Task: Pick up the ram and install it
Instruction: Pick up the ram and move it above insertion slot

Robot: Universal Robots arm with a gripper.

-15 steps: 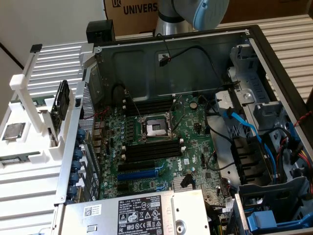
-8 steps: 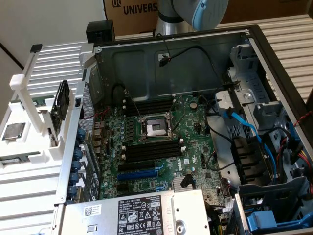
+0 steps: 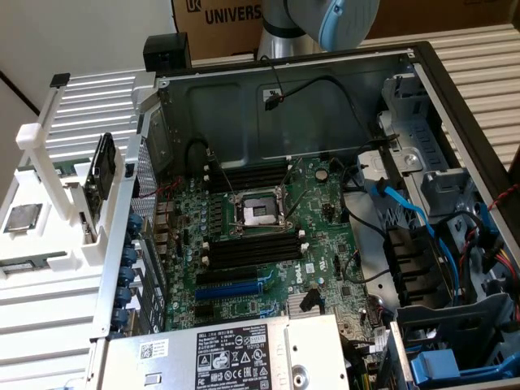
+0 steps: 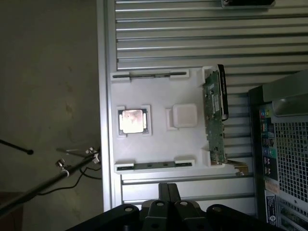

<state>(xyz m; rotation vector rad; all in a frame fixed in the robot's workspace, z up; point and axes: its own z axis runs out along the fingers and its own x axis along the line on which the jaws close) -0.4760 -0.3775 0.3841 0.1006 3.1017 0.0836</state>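
Wrist view: the gripper (image 4: 168, 187) hung over the ribbed table (image 4: 192, 38), jaws pressed together and holding nothing. The ram (image 4: 149, 75) sat edge-on in 2 rim slots of the white tray (image 4: 159, 149), well apart from the gripper. Exterior view: the tray stood at the exterior view's left of the open computer case (image 3: 227, 106).

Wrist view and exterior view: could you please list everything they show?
ram: two, dark, on edge at opposite tray ends
tray: one, white, on ribbed table
processor: one, silver, tray pocket
expansion card: one, green, upright in tray
computer case: one, grey, open, beside tray
motherboard: one, green, inside case
memory slots: several, black, on motherboard
power supply: one, silver, inside case
arm: one, grey-blue, exterior view's top
pincer: one, black, shut, over table by tray
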